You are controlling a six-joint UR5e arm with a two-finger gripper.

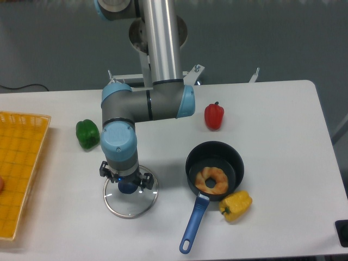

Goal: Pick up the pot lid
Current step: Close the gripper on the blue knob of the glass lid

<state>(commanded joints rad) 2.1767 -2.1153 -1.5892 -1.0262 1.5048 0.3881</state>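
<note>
Spread jaws hang over the pot lid (130, 204).

White tabletop (288, 141); dark grey surface (272, 38) behind, black cable (24, 87) left.

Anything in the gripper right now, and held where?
Nothing held. The gripper is open, fingers spread wider than the blue knob of the lid.
</note>
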